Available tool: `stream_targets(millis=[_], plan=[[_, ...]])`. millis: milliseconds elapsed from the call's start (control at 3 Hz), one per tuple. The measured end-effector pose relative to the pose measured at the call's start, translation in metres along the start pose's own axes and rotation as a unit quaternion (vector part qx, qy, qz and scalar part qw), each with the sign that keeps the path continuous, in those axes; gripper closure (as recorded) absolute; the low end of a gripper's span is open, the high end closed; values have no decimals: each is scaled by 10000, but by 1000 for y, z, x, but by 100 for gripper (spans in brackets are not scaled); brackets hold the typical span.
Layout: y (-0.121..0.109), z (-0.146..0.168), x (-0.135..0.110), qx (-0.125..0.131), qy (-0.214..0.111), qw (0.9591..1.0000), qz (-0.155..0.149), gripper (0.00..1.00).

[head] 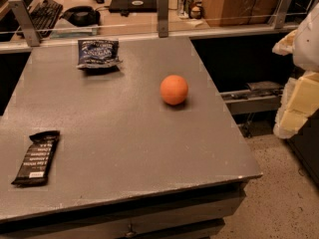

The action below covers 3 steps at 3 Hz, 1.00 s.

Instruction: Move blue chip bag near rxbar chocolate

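Gripper at right edge, beside the worktop; it is open. Orange ball right of centre. Blue chip bag far left; rxbar chocolate near left, well apart.

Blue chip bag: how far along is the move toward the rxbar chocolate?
Nothing looks done: the blue chip bag lies far back on the table, the rxbar chocolate at its near left. Nothing is in hand; the gripper hangs off its right side. Reaching, grasping and carrying remain.
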State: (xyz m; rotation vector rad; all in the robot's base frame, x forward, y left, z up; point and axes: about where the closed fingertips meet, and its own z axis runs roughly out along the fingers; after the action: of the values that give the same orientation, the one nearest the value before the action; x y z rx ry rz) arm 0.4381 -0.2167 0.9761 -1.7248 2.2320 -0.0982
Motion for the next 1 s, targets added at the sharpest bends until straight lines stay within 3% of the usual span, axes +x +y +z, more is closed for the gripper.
stream_targets(millis=[333,667,1000], plan=[[0,0,0,1,0,10000,0,0],[-27,14,-39,-9,-376,9992,-131,0],[-65,36,-104,-50,-900,9954,-331,0]])
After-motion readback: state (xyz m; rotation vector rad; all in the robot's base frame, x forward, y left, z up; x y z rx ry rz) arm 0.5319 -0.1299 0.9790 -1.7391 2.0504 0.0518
